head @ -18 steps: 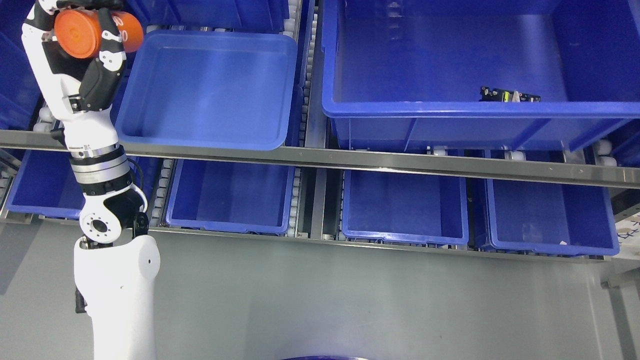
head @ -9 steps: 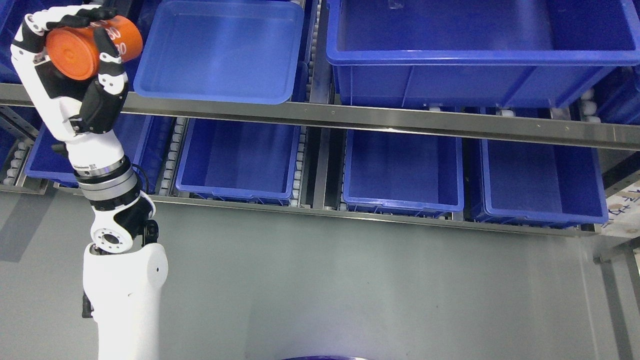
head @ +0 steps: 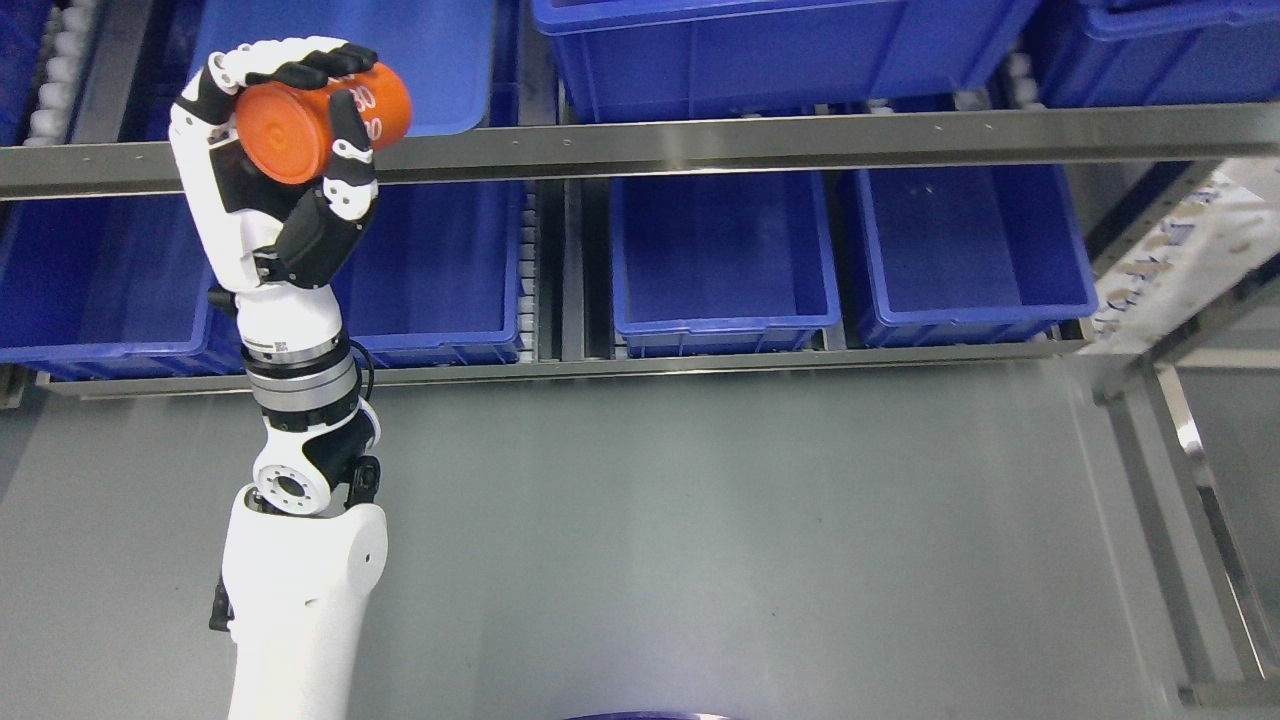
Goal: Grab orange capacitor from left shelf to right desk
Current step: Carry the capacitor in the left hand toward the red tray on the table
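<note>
My left hand (head: pixel 290 120) is raised at the upper left, in front of the shelf rail (head: pixel 700 140). Its fingers (head: pixel 345 150) are curled around an orange capacitor (head: pixel 320 120), a short orange cylinder with white print, lying on its side with its flat end toward me. The left arm rises from the bottom edge, white with a metal wrist ring. The right arm does not show. No desk is in view.
A metal shelf spans the top with blue bins on two levels: a lower row (head: pixel 725 250) of several open bins and upper bins (head: pixel 760 40) above the rail. A grey floor (head: pixel 750 540) fills the foreground. A metal frame post (head: pixel 1180 430) runs down the right side.
The whole shelf has shifted up and to the left, so the camera has moved. The left hand keeps its hold on the orange capacitor and sits lower and more to the right against the shelf.
</note>
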You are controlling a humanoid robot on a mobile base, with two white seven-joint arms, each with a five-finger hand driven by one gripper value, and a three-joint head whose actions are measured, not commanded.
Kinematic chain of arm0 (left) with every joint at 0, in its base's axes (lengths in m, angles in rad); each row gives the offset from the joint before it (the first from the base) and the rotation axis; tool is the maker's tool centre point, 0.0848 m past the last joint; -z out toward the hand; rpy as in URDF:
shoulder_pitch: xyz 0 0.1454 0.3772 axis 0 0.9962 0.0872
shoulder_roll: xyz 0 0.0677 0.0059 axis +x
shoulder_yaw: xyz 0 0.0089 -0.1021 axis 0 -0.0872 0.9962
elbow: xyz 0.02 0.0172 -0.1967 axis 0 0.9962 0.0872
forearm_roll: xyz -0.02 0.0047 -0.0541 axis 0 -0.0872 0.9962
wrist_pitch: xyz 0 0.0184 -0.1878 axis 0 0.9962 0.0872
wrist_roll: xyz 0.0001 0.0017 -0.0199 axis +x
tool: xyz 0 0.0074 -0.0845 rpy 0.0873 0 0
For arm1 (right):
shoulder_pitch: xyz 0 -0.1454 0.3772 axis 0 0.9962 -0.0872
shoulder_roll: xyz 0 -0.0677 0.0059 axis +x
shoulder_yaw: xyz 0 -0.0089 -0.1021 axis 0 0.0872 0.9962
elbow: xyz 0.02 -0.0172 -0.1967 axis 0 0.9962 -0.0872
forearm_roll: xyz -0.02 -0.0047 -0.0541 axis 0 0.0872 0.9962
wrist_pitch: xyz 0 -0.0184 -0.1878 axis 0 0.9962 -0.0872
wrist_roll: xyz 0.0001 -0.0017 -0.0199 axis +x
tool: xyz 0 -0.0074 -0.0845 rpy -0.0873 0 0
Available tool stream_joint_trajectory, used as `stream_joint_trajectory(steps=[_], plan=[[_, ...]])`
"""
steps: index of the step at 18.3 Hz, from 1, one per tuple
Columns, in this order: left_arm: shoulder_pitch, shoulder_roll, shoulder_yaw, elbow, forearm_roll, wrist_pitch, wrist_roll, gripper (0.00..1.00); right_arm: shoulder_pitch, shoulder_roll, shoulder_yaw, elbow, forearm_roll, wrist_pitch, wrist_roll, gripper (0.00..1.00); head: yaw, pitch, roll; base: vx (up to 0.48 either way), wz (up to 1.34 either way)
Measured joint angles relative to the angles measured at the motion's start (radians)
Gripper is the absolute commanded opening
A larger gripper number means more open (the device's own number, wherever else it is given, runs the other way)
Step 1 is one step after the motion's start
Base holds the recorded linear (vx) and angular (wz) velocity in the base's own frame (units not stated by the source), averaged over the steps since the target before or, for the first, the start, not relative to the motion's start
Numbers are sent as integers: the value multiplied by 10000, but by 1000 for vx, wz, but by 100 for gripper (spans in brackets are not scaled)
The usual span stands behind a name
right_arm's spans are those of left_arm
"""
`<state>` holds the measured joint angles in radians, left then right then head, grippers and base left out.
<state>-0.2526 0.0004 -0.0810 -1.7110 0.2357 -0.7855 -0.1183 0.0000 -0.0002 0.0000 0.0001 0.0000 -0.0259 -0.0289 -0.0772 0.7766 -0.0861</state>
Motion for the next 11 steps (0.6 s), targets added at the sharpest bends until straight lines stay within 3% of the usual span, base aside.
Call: stream_joint_trajectory(steps=[6, 11], plan=[[23, -2, -901, 366, 344, -15, 38, 1, -13, 0, 0, -2, 0, 19, 0, 100, 0, 0, 0, -105, -715], [-15, -3, -1334, 825, 549, 960, 41, 1, -6, 0, 0, -2, 0, 26, 0, 100, 0, 0, 0, -17, -624]])
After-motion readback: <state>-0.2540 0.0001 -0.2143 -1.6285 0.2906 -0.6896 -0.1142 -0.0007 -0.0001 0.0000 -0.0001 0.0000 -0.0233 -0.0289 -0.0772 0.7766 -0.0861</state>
